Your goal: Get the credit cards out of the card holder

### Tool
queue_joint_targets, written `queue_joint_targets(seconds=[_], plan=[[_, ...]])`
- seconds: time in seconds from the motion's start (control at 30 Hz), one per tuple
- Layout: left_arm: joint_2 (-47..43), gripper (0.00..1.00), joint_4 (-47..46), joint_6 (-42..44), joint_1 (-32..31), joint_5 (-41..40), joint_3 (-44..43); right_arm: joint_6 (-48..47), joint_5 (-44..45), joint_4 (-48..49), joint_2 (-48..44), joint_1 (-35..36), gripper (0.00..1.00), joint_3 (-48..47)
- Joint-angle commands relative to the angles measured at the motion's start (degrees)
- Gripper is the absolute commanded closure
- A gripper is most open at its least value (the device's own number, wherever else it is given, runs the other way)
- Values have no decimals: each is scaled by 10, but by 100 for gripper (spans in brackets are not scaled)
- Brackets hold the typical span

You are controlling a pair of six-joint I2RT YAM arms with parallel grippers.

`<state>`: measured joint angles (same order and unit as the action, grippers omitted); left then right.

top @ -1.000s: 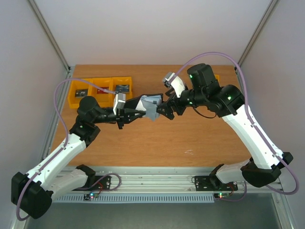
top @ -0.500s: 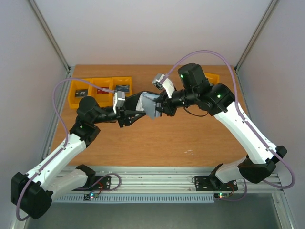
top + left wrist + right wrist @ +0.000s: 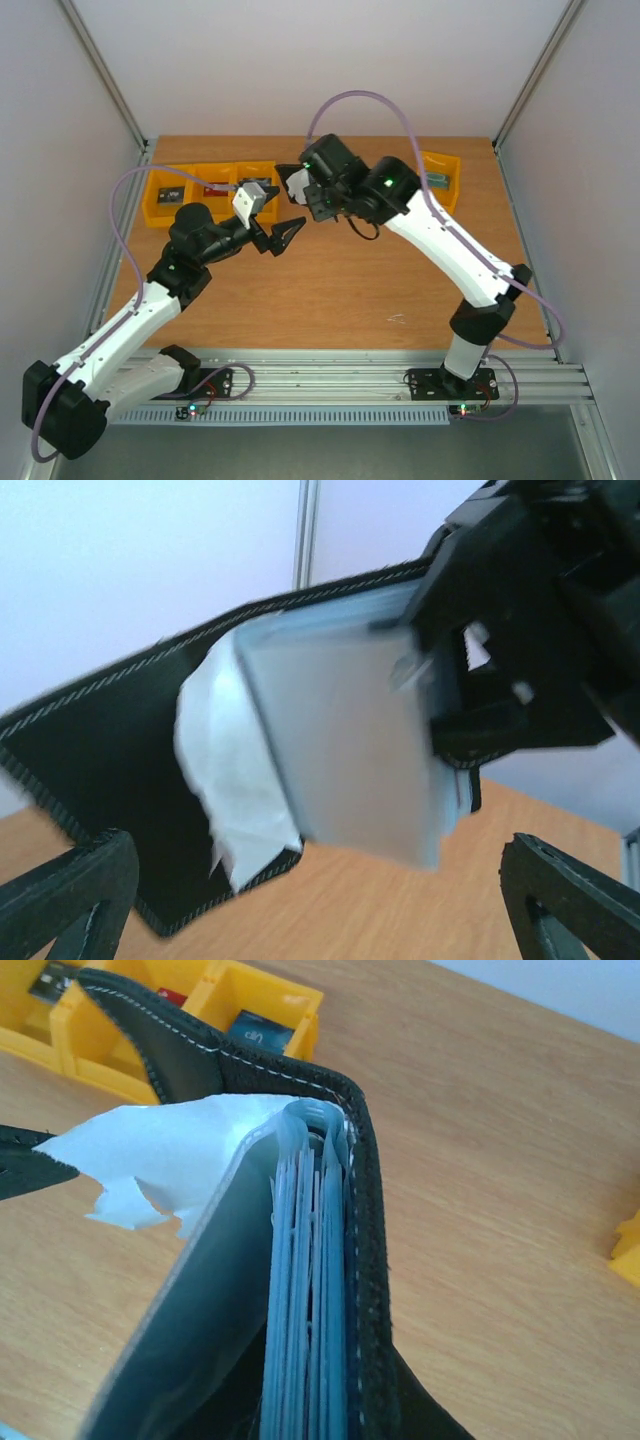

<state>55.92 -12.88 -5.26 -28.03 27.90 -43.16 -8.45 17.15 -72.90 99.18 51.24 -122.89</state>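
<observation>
- Wooden table (image 3: 350, 290) inside a pale-walled cell, as seen by the top camera. A row of yellow bins (image 3: 205, 188) sits at its upper left, and a single yellow bin (image 3: 440, 170) at its upper right.
- Top view: the left gripper (image 3: 283, 236) lies left of centre with its jaws spread wide. It points right toward the right gripper (image 3: 312, 203), which is just beside it at upper centre. What the right gripper carries cannot be made out from above.
- Left wrist view: the card holder (image 3: 100, 780) fills the centre of the frame, raised clear of the table against a pale wall. Its black stitched cover opens to the left, and a grey-blue sleeve stack (image 3: 340, 740) stands in front. A torn white sheet (image 3: 220, 770) lies between the two.
- Left wrist view: the right gripper enters from the upper right and is clamped on the right-hand edge of the sleeve stack. The left fingers (image 3: 70, 890) sit in the bottom corners, far apart and touching nothing.
- Right wrist view: the card holder appears edge-on at lower centre, with the black cover on the right. Clear sleeve edges are packed inside, and the white sheet projects to the left. The credit cards cannot be told apart from the sleeves. The yellow bins stand on the table at the upper left.
</observation>
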Motion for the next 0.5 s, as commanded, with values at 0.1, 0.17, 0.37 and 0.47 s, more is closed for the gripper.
queue_joint_targets(seconds=[0.1, 0.17, 0.37, 0.47], plan=[[16, 1, -29, 102, -26, -74, 0, 51, 54, -36, 51, 30, 99, -82], [20, 1, -35, 87, -26, -81, -2, 51, 31, -32, 57, 31, 99, -87], [22, 1, -14, 77, -25, -192, -2, -12, -103, 24, 20, 17, 99, -50], [12, 1, -8, 73, -15, -225, 9, -44, -234, 46, -21, -33, 99, 1]])
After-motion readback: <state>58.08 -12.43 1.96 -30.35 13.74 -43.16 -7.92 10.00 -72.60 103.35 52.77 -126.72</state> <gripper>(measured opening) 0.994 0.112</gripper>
